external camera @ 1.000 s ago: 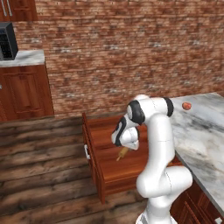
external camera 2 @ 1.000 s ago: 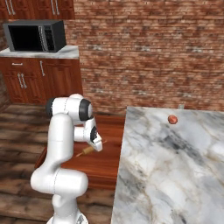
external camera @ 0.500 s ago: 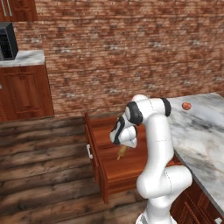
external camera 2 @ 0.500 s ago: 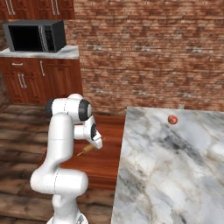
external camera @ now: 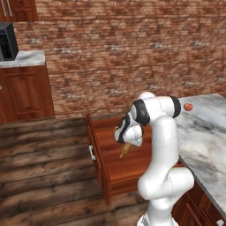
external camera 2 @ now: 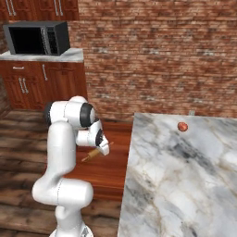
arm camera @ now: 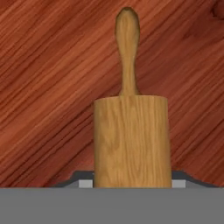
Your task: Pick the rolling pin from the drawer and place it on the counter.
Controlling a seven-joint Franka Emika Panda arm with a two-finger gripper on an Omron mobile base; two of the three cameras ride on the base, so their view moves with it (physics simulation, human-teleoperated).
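The end effector (external camera: 126, 142) is clamped on the slim light-tan wooden rolling pin (external camera: 125, 150), which hangs tilted above the open reddish-brown wooden drawer (external camera: 110, 154), clear for carrying to the white-grey marble table (external camera 2: 185, 180).

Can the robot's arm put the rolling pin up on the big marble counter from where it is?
Probably yes. The gripper holds the rolling pin lifted above the open drawer, and the counter lies right beside it with plenty of bare marble.
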